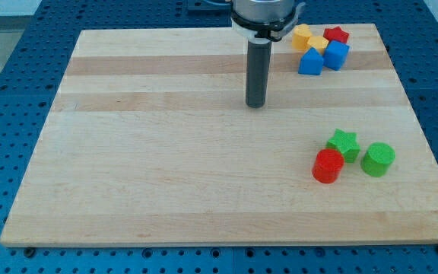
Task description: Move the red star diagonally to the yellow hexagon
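The red star point(337, 35) lies at the view's top right, close to the board's top edge. The yellow hexagon point(302, 36) sits just left of it, with a second yellow block point(317, 44) left of the hexagon and slightly above it. My tip point(256, 104) rests on the board well to the lower left of this cluster, touching no block. The rod rises straight up from it to the arm's flange at the view's top.
A blue block point(310, 62) and a second blue block point(336, 55) sit just below the yellow ones. At the view's lower right stand a green star point(344, 143), a red cylinder point(328, 166) and a green cylinder point(378, 159). The wooden board point(166, 167) lies on a blue perforated table.
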{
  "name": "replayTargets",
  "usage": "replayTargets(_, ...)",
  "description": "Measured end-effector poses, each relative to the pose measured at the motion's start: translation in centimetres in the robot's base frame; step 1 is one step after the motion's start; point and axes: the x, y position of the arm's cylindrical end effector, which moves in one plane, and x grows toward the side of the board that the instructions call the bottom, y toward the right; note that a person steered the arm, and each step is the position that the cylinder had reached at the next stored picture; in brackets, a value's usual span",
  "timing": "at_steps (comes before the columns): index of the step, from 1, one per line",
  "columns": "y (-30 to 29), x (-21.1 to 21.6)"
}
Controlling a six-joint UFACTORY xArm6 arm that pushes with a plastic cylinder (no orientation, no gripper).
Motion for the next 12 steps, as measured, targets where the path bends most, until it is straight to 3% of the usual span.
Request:
replayTargets(1,0.8,0.5)
replayTargets(3,13.5,-1.8)
replayTargets(5,19.3,-16.3)
replayTargets(6,24.4,-16.9)
replayTargets(7,24.8,-20.3)
replayTargets(9,7.2,-14.7)
replayTargets(11,6.5,-10.2)
replayTargets(12,5.4,-10.1)
